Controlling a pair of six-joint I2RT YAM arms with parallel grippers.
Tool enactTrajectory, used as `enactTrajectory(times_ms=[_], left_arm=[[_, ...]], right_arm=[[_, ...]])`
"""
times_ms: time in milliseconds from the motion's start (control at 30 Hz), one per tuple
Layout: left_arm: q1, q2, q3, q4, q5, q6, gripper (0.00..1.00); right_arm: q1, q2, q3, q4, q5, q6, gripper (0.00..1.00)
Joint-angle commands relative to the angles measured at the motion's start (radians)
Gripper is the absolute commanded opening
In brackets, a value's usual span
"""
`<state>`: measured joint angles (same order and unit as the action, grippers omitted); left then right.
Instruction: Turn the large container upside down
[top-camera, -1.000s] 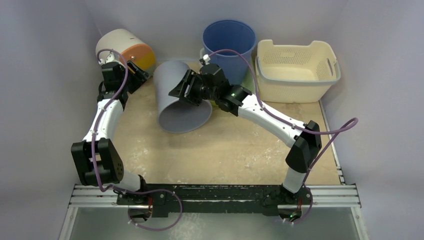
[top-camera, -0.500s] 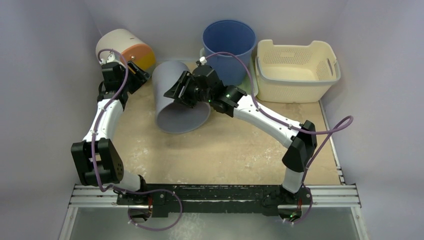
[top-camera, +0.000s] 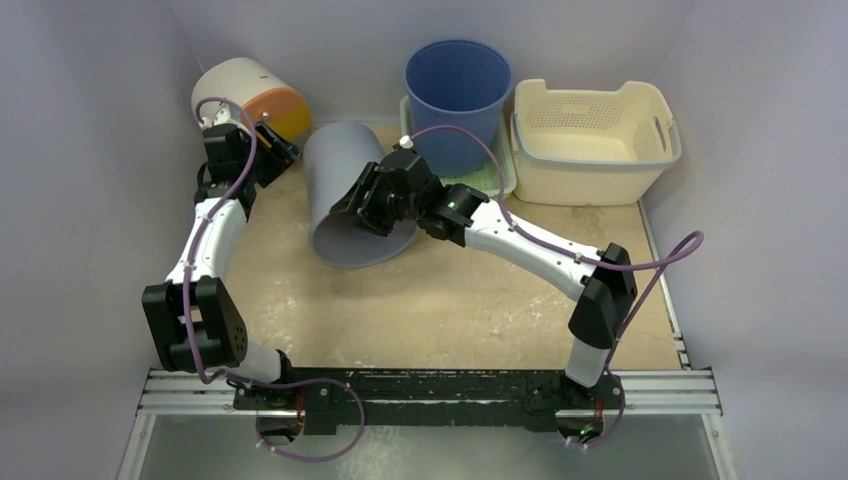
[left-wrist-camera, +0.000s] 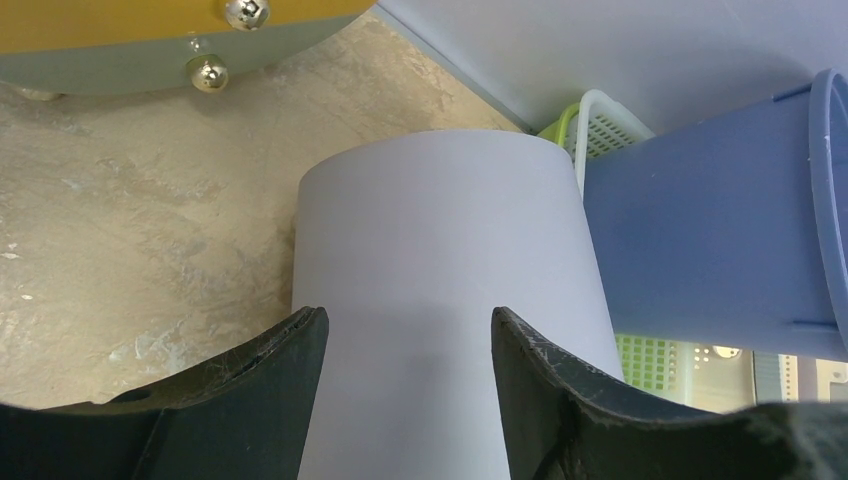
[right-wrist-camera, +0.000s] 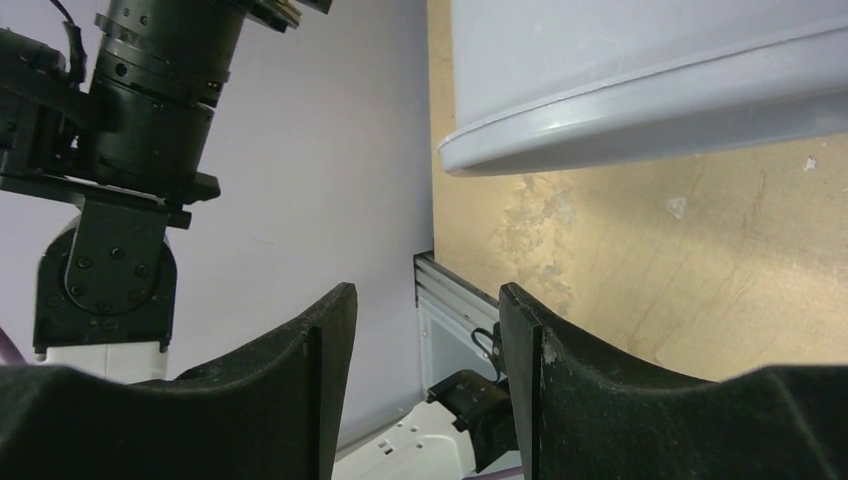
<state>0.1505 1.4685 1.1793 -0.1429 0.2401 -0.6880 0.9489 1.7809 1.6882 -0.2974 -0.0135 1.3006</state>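
Two arms work the far left part of the bench. At the far left corner sits a white drum with an orange face, and just beside it the left claw hangs with its fingers spread wide and nothing in them, aimed at the closed end of the large pale-grey plastic container. The left wrist view shows that grey wall straight ahead between the open jaws; I cannot tell whether it is touched.

The container is tipped over, base towards the far edge and open mouth towards the near edge, so I judge the turn about half done.

Next along, the right claw hovers near the container's rim, jaws parted and gripping nothing; its own view has the rim beyond the fingertips.

Right of that stand a blue plastic bucket and a cream perforated basket.

The next move probably calls for raising the base while keeping the rim low, until the mouth lands flat on the bench, without knocking the bucket.
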Motion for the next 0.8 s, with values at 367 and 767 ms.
enactTrajectory(times_ms=[367,767], left_arm=[[0.008,-0.025,0.023,0.026,0.014,0.022,0.60],[0.009,0.011,0.034,0.040,0.027,0.015,0.60]], right_arm=[[-0.026,0.088,0.079,0.065,0.017,0.050,0.57],[-0.055,0.138,0.114,0.088,0.079,0.051,0.46]])
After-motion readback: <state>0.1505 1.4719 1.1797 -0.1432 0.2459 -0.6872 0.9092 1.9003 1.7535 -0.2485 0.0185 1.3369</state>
